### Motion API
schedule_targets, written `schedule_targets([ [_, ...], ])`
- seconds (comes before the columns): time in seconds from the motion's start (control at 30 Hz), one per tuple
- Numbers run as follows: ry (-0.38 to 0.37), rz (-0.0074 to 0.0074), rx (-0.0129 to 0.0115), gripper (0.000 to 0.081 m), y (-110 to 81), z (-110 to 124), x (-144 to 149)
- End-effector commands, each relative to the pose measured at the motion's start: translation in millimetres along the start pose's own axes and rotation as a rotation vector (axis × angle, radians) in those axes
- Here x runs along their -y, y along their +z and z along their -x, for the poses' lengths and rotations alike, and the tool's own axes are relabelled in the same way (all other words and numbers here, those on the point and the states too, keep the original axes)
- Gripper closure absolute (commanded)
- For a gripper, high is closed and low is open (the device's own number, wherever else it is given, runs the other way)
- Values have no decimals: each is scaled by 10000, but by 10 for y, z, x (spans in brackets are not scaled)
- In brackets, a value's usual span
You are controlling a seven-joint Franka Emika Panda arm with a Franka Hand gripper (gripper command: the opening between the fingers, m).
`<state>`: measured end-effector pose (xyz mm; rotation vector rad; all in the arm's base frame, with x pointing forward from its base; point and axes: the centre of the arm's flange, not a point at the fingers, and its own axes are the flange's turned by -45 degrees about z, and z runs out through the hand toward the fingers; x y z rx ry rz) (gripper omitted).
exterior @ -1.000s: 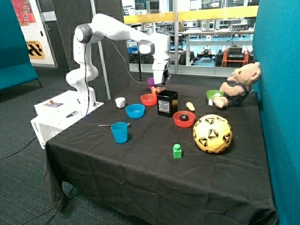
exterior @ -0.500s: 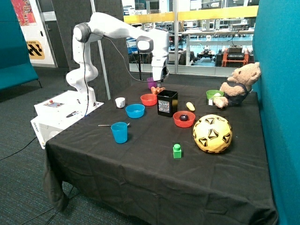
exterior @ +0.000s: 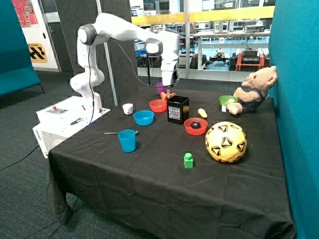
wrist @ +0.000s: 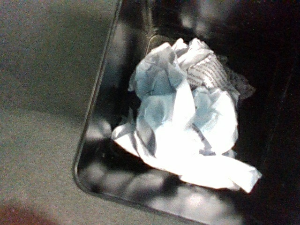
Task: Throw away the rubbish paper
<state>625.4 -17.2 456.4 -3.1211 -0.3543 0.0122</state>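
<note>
Rubbish paper wad lies inside the black bin on the counter, hand hangs above and just behind the bin near the purple cup, finger state can't tell.

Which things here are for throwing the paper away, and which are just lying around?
For the job: rubbish paper, already in the black bin; jaws above the bin.
Just lying about: football, teddy bear, blue cup, green block, blue bowl.
</note>
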Motion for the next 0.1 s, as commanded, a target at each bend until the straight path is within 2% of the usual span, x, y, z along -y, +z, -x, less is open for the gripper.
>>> schedule_targets([
  [0.0, -216, 13, -77, 82, 39, -52, 45],
  [0.07, -262, 14, -77, 77, 34, -61, 59],
])
